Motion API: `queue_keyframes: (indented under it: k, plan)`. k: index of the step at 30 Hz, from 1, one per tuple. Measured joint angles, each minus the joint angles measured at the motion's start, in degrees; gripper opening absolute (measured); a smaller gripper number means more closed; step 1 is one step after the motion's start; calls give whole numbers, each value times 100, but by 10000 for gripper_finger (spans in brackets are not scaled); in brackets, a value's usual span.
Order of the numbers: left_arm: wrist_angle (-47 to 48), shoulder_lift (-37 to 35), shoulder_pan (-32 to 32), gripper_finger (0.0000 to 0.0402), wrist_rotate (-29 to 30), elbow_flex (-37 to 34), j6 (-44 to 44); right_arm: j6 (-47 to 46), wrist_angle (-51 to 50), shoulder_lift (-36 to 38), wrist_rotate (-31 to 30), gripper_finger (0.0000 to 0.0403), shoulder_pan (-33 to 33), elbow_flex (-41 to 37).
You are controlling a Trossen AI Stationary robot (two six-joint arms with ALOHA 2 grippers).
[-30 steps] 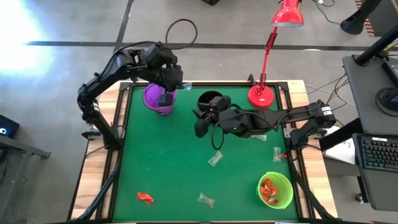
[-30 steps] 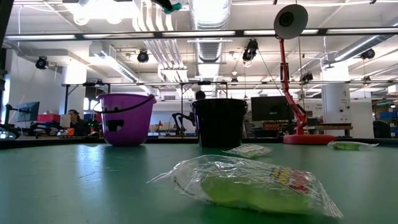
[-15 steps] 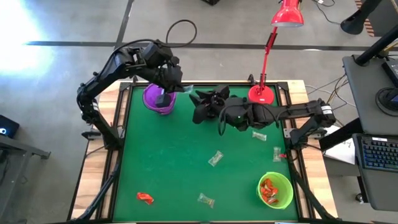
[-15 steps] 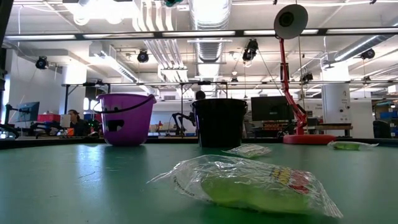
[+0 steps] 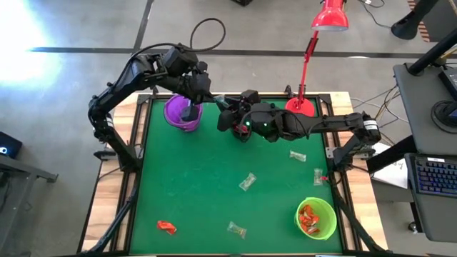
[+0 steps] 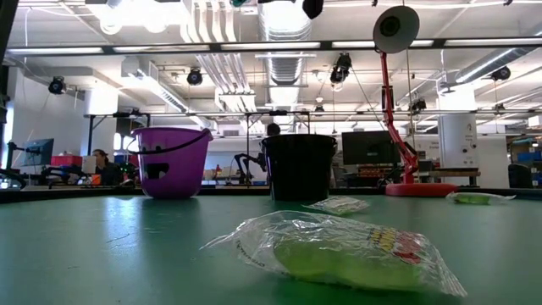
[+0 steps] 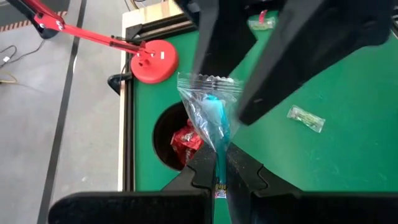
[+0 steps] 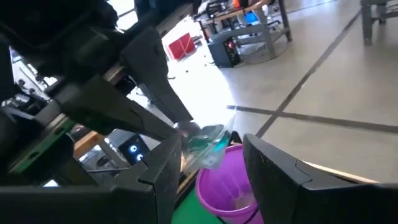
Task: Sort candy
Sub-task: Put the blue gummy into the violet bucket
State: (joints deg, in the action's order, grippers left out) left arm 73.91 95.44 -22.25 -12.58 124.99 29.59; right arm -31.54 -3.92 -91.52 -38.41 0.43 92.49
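Candy in a clear wrapper with a teal piece inside (image 7: 208,115) is pinched at one end by the left gripper (image 7: 221,163), jaws together on it, held in the air between the purple cup (image 5: 183,113) and the black cup (image 7: 177,140). Its long axis runs straight out from the fingertips, crimped free end pointing away from the gripper. The right gripper (image 8: 211,165) is right at it, fingers apart, one either side of the wrapper, not closed on it.

Loose candy on the green tabletop (image 5: 193,185): pale pieces mid-right (image 5: 248,181), (image 5: 298,155), one by the right edge (image 5: 318,175), one near the front (image 5: 236,229), a red one front-left (image 5: 166,227). All well apart, with open felt between them and across the left half. The green cup (image 5: 316,218) sits front-right with red pieces in it; the red lamp (image 5: 301,108) base is at the back edge just beside the right arm.

View differences: left wrist view shows red-wrapped candy inside the black cup, which the high view partly hides under the right arm. Right wrist view shows the purple cup directly below the held wrapper. Low view shows both cups upright at the back, a green candy (image 6: 339,254) lying flat up close with its long axis across the frame, and neither gripper clearly.
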Motion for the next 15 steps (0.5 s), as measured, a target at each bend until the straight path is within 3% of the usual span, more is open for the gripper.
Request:
queue_keyframes:
  k: [6,15]
  plan:
    - [-155,0,-1,0,2,-2,80,-148,9,-99,743,163,-241,0]
    - [-185,2,-80,0,-8,-2,96,29,182,-187,1149,121,-335,0]
